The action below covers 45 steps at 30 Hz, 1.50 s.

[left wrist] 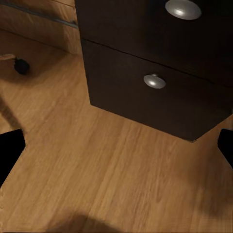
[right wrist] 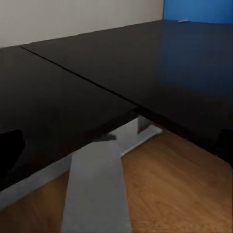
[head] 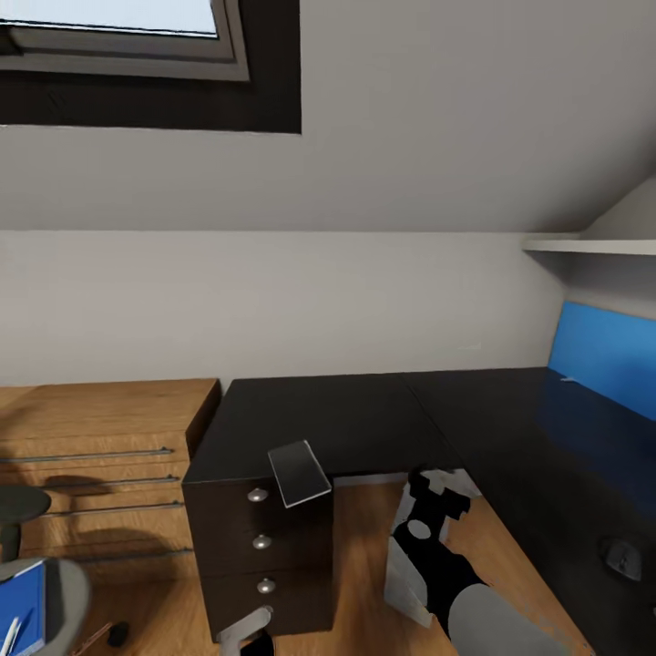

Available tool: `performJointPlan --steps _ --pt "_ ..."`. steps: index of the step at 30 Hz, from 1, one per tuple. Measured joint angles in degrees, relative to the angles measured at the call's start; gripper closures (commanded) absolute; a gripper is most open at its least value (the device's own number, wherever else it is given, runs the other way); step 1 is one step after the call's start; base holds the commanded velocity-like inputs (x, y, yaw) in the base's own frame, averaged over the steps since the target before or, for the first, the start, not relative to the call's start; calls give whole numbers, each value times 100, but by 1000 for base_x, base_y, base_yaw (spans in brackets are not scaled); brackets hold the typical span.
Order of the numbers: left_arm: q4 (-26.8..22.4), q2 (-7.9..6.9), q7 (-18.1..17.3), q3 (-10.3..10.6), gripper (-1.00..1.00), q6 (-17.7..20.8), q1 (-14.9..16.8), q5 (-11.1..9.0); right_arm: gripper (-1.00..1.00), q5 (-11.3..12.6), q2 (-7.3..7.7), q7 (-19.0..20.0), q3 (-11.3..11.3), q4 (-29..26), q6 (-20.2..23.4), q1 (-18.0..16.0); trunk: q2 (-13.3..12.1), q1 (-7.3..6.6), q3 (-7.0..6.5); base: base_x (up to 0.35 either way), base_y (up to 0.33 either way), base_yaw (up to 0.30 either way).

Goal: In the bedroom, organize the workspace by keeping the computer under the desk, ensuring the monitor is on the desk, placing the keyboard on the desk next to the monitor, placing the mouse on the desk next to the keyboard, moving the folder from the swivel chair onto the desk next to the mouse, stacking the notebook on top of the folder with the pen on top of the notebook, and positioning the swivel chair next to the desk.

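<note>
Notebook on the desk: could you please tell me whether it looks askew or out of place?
Yes. The notebook sits skewed at the desk's front edge above the drawers, and seems to overhang it, tilted, so it might slip off.

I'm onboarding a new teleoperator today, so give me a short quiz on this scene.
1. True or false: the blue folder already lies on the desk.
2. How many round knobs does the drawer unit show in the head view? A) two B) three C) five
3. Fill in: the mouse rests on the ___.
Key: 1 false, it is on the swivel chair; 2 B; 3 desk.
</note>
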<state>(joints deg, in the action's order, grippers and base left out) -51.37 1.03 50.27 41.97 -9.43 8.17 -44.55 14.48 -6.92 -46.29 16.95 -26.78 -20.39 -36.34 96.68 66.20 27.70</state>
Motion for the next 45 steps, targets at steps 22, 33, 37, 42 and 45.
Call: performJointPlan --steps 22,33,37,42,45 --pt "1005 27 -61 154 -100 -5 0 -46 -100 3 25 1656 59 1555 -358 860 0 0 16 0 0 36" --pt "2068 78 -1711 190 -100 -4 1 -74 -100 48 31 1931 48 2038 -496 861 -400 -219 -164 0 0 2" --pt "2298 67 -2140 125 -100 33 -3 -85 -100 54 158 2228 38 2297 -540 863 -560 -307 -235 0 0 125" --pt "2539 48 -2575 -122 -100 73 -7 -102 -100 57 443 2817 42 2653 -568 862 -760 -417 -320 0 0 235" --pt "2582 39 -2657 -206 -100 75 -7 -99 -100 55 511 2952 47 2733 -604 864 -881 -483 -368 0 0 265"
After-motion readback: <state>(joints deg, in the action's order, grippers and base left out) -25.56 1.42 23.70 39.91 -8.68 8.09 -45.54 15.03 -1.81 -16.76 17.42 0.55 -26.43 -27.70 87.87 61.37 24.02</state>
